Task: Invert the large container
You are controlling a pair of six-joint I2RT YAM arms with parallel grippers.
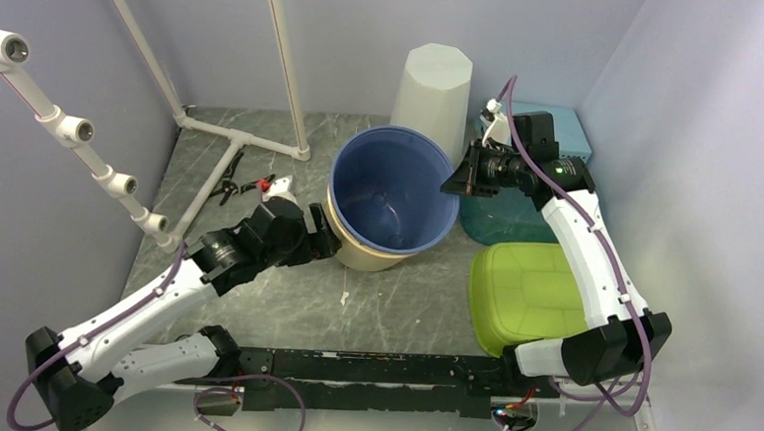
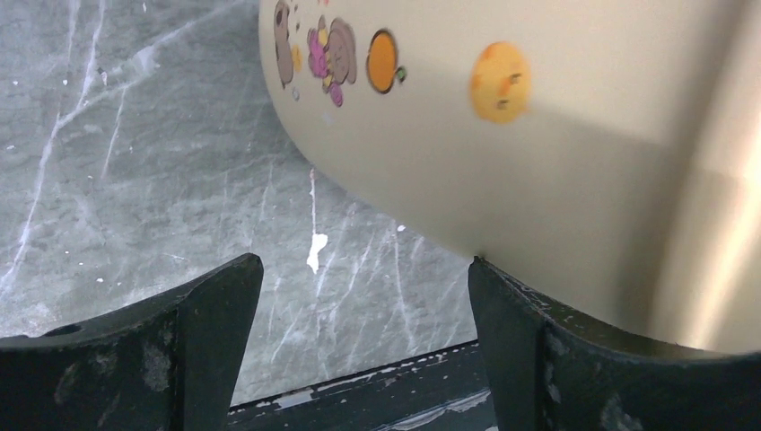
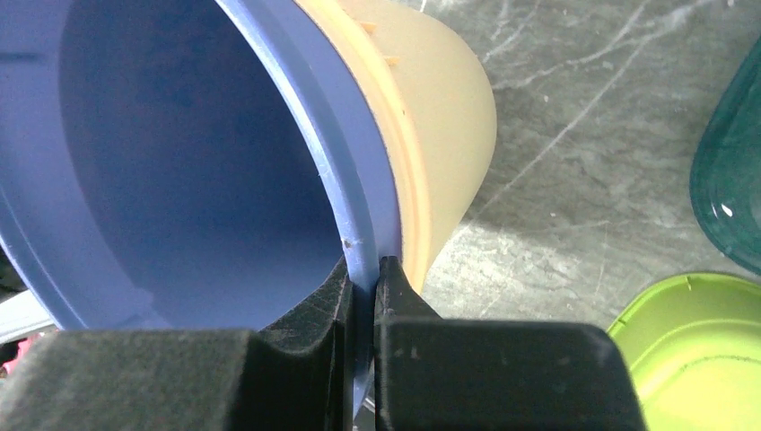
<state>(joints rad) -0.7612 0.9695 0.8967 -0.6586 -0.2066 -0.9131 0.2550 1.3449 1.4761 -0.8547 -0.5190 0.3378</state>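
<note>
Container: large container (image 1: 392,201), blue inside, beige outside, mouth up, standing mid-surface.
Right arm: right fingers (image 3: 406,301) clenched on the container's rim, at its far-right edge.
Left arm: left fingers (image 2: 214,310) spread wide, one tip right at the container's lower wall.
Surface: grey marbled surface (image 1: 285,299), white flecks beside the container.
Room: lilac walls (image 1: 348,26); white bin (image 1: 432,85) behind the container, green lid (image 1: 527,292) right of it, pipe frame (image 1: 234,144) left.

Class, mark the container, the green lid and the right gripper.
container (image 1: 392,191): top view, blue inner wall.
green lid (image 1: 527,292): top view, middle of its top.
right gripper (image 3: 366,269): right wrist view, between fingertips shut on the rim.
</note>
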